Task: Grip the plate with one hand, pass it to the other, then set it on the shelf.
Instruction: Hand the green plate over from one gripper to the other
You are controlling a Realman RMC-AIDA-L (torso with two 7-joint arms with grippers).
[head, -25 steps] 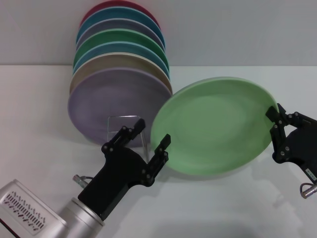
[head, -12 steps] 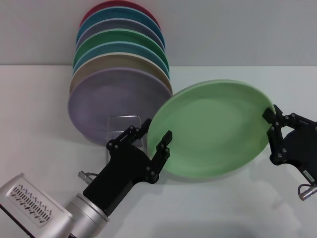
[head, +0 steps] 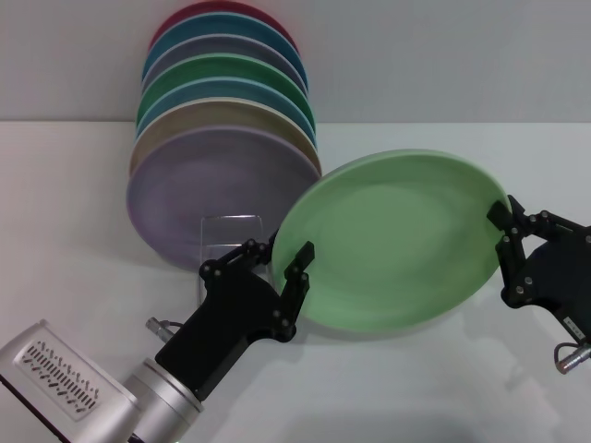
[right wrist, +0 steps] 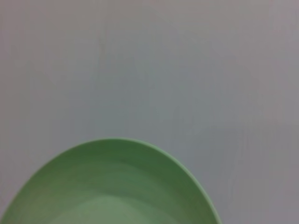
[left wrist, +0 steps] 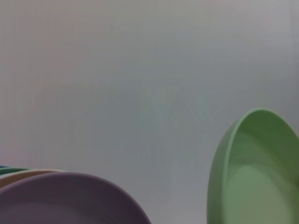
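The pale mint-green plate [head: 392,240] hangs tilted above the table, right of the plate row. My right gripper [head: 504,254] is shut on its right rim and carries it. My left gripper [head: 275,258] is open at the plate's lower left rim, one finger in front of the rim and one behind it, not closed on it. The plate also shows in the left wrist view [left wrist: 254,172] and the right wrist view [right wrist: 112,186]. The shelf [head: 231,231] shows only as a thin pale loop in front of the lavender plate [head: 212,198]; the rest is hidden by plates.
Several plates stand upright in a row at the back left, among them a darker green plate [head: 226,78], with the lavender plate in front, also in the left wrist view [left wrist: 70,200]. The white table [head: 416,388] meets a grey wall behind.
My left gripper has partly closed around the plate's left rim. The plate and the right gripper have shifted slightly left.
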